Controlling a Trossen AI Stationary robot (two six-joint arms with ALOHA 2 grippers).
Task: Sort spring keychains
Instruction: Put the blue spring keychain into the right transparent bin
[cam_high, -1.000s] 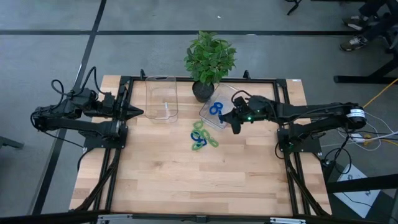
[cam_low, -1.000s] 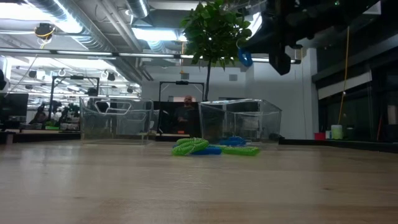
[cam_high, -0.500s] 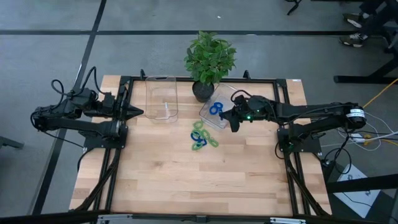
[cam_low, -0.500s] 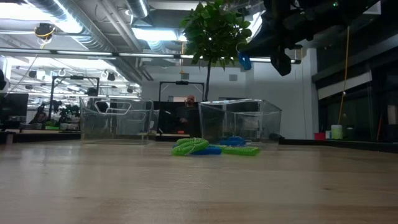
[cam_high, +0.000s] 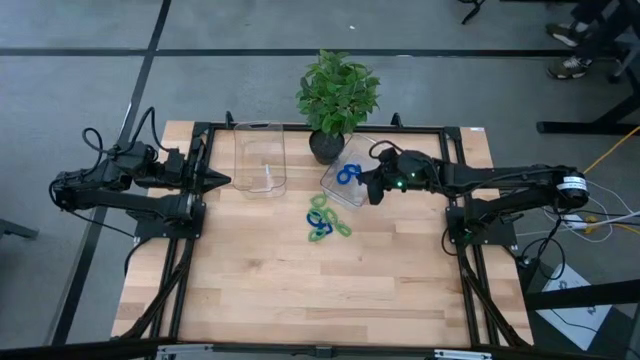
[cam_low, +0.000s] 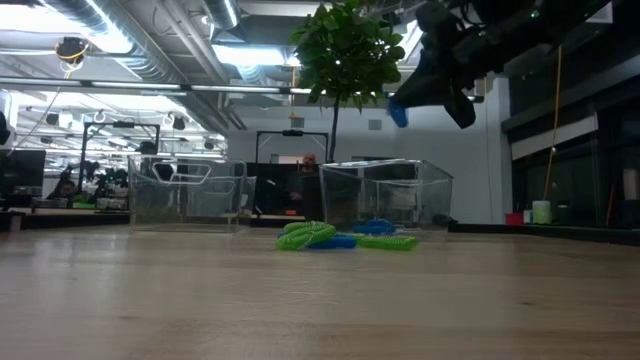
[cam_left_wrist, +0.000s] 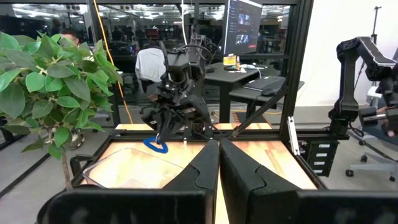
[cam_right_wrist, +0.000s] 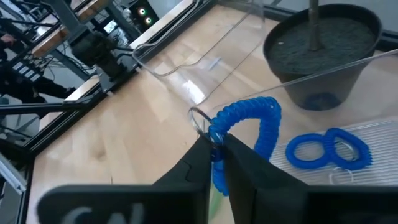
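My right gripper hangs over the near right rim of the right clear bin, shut on a blue spring keychain, which also shows in the low view. Two more blue keychains lie on that bin's floor. A small heap of green and blue keychains lies on the table in front of the bin. The left clear bin stands beside it. My left gripper waits shut at the table's left, level and well above the wood. My right gripper pinches the blue keychain's coil between its two fingers, beside the metal ring. The fingers slant down from the table's right. The rest of the loop arches out past the fingertips, lifted clear above the bin.
A potted plant stands at the far edge, just behind the right bin and close to my right gripper. Black frame rails run along the table's edges. Bare wood spreads across the near half.
My right gripper has swung a little toward the far edge, over the right bin, and tipped downward. The blue keychain has gone with it and hangs somewhat lower than before.
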